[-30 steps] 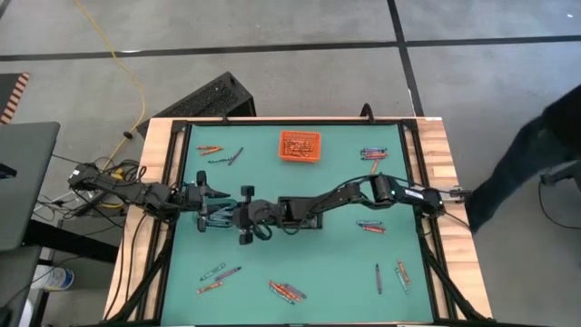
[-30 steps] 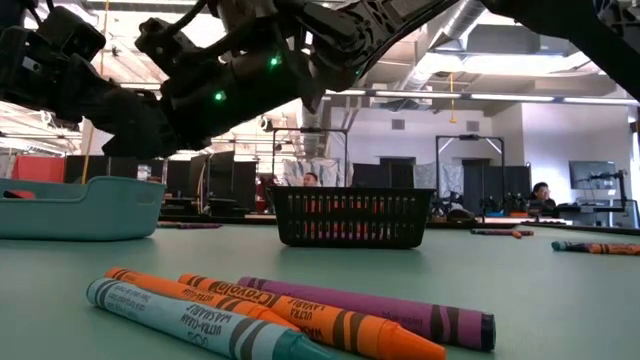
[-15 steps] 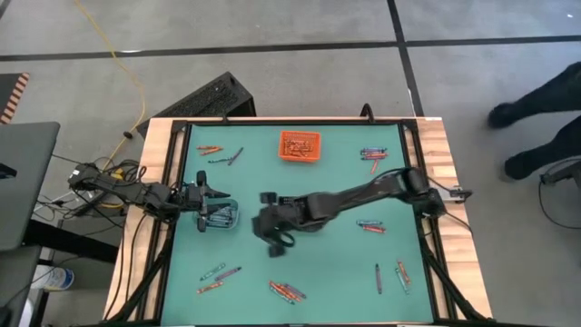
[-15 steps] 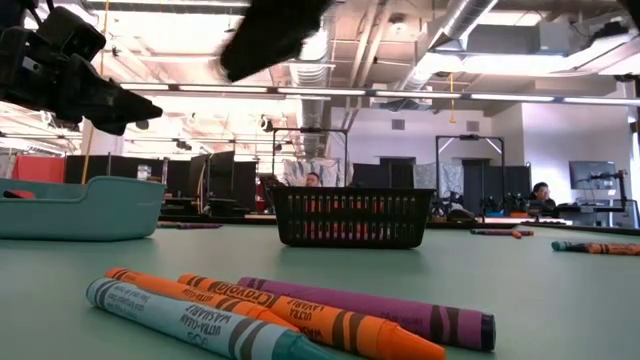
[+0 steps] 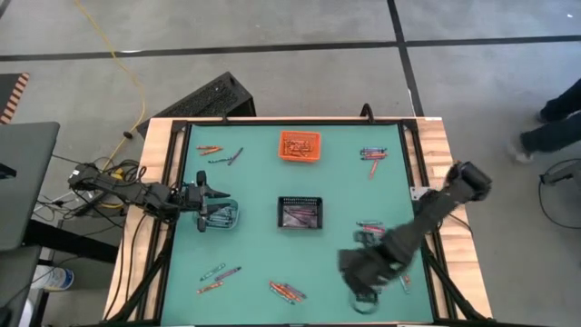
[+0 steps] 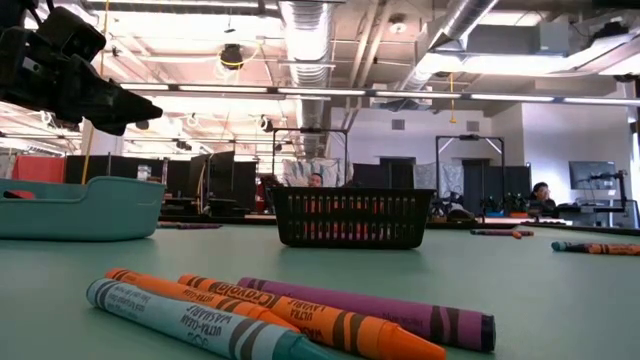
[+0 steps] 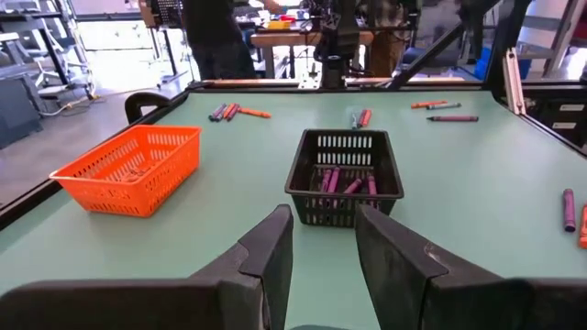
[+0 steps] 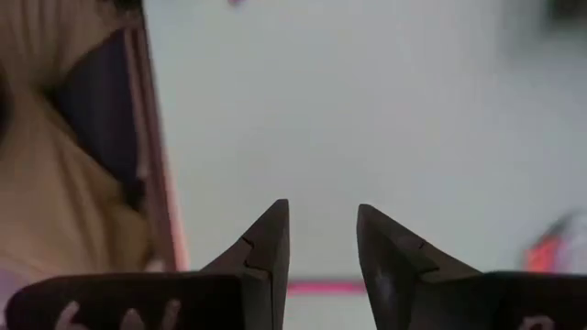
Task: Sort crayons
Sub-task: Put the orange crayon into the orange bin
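Crayons lie in small groups on the green mat: at the far left [image 5: 210, 149], far right [image 5: 372, 154], right [image 5: 369, 227], near left [image 5: 218, 272] and near middle [image 5: 286, 291]. In the low view four of them [image 6: 300, 315] lie side by side: blue-grey, two orange and purple. My right gripper [image 5: 359, 277] hangs open above the mat's near right part, pointing down, with nothing between its fingers [image 8: 321, 243]. My left gripper [image 5: 204, 195] stands open and level over a teal bin [image 5: 222, 216] at the left; it is empty in its wrist view [image 7: 321, 238].
A black bin [image 5: 300, 213] holding purple crayons stands at the mat's middle. An orange bin [image 5: 300, 145] stands at the far middle. A raised frame [image 5: 413, 182] runs round the mat. A person's legs [image 5: 554, 127] show on the floor beyond the table's right.
My right gripper has swung from beside the teal bin at the left, past the black bin, toward the table's right and near edges. It has risen out of the low view and tipped from nearly level to pointing down. The person on the right has walked on.
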